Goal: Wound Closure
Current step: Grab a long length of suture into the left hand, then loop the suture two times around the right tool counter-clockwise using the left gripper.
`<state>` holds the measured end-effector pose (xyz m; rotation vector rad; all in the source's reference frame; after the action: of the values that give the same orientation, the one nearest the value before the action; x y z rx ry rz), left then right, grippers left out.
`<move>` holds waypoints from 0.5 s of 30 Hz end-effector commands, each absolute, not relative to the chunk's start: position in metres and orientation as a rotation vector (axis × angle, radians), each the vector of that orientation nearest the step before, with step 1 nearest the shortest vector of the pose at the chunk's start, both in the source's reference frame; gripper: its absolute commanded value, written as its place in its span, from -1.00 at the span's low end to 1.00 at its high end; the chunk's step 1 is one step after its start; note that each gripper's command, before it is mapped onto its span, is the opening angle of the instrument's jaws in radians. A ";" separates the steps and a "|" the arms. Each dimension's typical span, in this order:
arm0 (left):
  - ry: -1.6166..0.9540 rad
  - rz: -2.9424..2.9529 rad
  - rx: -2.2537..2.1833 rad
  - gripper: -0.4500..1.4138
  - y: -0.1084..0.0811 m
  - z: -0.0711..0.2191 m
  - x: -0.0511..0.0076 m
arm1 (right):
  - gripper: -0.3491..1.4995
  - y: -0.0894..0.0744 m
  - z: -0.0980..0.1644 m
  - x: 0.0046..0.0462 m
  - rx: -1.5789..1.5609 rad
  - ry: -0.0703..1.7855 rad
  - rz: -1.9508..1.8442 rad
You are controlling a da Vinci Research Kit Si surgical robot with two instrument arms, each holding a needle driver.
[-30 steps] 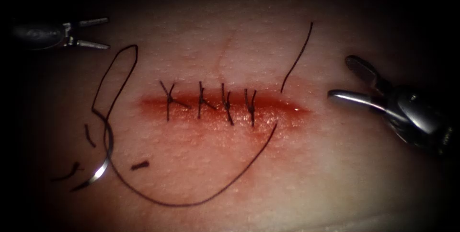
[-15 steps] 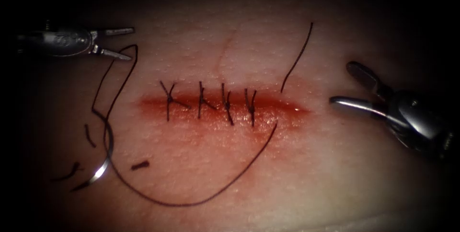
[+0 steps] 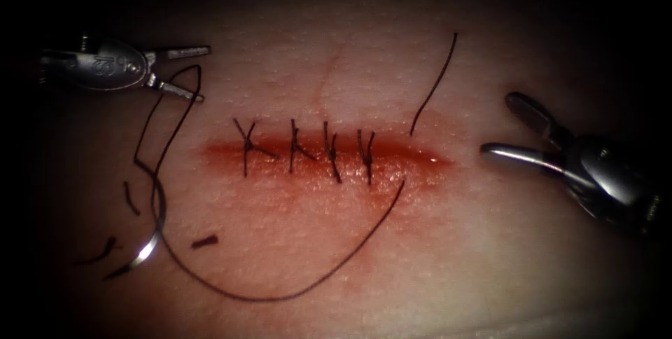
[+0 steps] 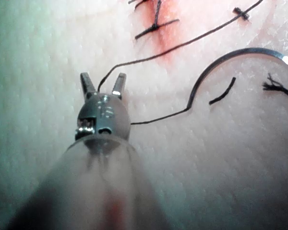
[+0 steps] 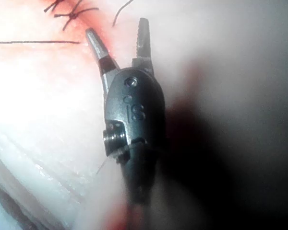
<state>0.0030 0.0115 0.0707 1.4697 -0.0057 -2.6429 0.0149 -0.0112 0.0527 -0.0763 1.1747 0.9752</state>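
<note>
Lying free on the tissue (image 3: 434,255) left of the cut (image 3: 329,157), the needle (image 3: 150,237) is held by neither tool and is not in the tissue. The left tool (image 3: 187,71) has advanced over the last second to the thread (image 3: 280,293) loop above the needle, jaws parted and empty, apparently to take up thread. The right tool (image 3: 507,125) waits right of the cut, jaws spread, holding nothing. Four stitches (image 3: 308,150) cross the cut; its right end remains unstitched.
</note>
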 end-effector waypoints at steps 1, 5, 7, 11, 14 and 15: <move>0.006 -2.637 1.464 -1.00 0.012 0.071 0.0023 | 0.93 -0.011 0.053 0.0156 -0.075 1.177 0.975; 0.109 -2.645 1.455 -1.00 0.012 0.071 0.0023 | 0.94 -0.012 0.053 0.0155 -0.054 1.165 0.985; 0.138 -2.638 1.481 -1.00 0.012 0.071 0.0026 | 0.94 -0.012 0.053 0.0155 -0.034 1.181 0.972; 0.143 -2.660 1.562 -1.00 0.012 0.067 0.0034 | 0.91 -0.012 0.050 0.0166 -0.044 1.140 0.804; 0.153 -2.673 1.618 -1.00 0.012 0.064 0.0031 | 0.44 -0.013 0.048 0.0180 -0.037 1.090 0.668; 0.157 -2.686 1.636 -1.00 0.012 0.063 0.0030 | 0.22 -0.013 0.048 0.0185 -0.028 1.081 0.654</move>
<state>0.0024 0.0120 0.0594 1.7136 0.1493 -2.6943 0.0187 -0.0122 0.0462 0.0020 1.0977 0.6279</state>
